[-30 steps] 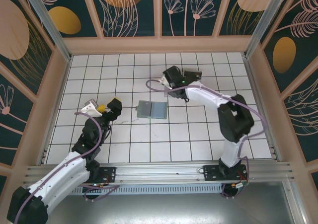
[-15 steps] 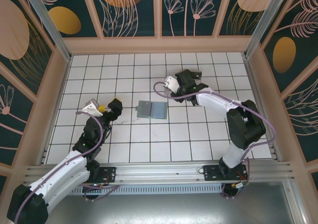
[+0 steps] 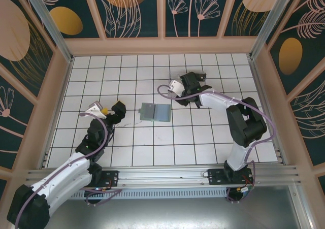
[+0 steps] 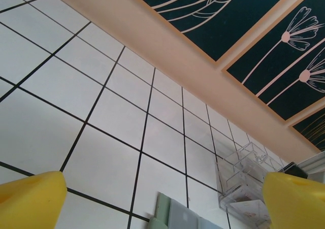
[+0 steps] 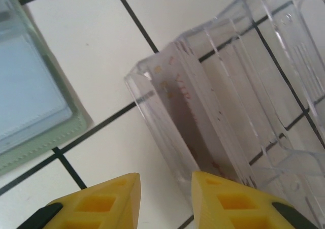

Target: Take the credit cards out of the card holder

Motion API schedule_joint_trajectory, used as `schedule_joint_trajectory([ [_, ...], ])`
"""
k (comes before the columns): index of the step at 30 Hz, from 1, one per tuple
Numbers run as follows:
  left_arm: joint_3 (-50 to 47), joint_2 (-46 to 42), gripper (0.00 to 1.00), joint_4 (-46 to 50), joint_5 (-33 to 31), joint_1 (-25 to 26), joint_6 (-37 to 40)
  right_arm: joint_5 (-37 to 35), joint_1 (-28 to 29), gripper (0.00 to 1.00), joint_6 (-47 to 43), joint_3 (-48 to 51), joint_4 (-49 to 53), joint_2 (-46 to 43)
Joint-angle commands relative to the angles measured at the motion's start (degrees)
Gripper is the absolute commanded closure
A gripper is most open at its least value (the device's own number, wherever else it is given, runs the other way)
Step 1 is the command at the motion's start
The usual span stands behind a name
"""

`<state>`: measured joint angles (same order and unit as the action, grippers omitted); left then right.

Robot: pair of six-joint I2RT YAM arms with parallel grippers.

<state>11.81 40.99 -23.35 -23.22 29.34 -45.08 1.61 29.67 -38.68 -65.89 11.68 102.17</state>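
Right gripper (image 5: 165,186), arm bent toward upper centre, jaws slightly parted, empty, just beside clear tray (image 5: 244,87); left gripper (image 4: 162,191) gaping, empty.

The card holder (image 3: 154,112) lies in the middle of the table (image 3: 167,148), the clear tray (image 5: 244,82) just to its right, a card (image 5: 195,122) inside it.

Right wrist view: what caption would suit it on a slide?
Right tool, jaws slightly apart and empty, hovers by a clear plastic tray holding a card; open card holder at left.

Card holder (image 5: 30,87) partly off L edge
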Motion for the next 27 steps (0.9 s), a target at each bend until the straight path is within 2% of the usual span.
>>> schedule_joint_trajectory([
  [1,0.2,0.0,0.01,-1.5,-1.2,-0.3,1.1,2.3,-0.7,0.66,-1.2,-1.5,-2.2,-0.1],
  [8,0.2,0.8,0.01,-1.9,-1.3,-0.3,1.4,8.8,-1.5,0.59,-10.0,5.3,-8.4,-4.7],
  [13,0.2,1.2,0.01,-1.9,-1.7,-0.3,1.4,7.9,-1.7,0.58,-14.9,8.4,-12.6,-6.2],
  [27,0.3,1.4,0.01,-1.8,-2.1,-0.3,1.5,6.4,-0.8,0.68,-18.8,4.1,-10.9,-2.0],
])
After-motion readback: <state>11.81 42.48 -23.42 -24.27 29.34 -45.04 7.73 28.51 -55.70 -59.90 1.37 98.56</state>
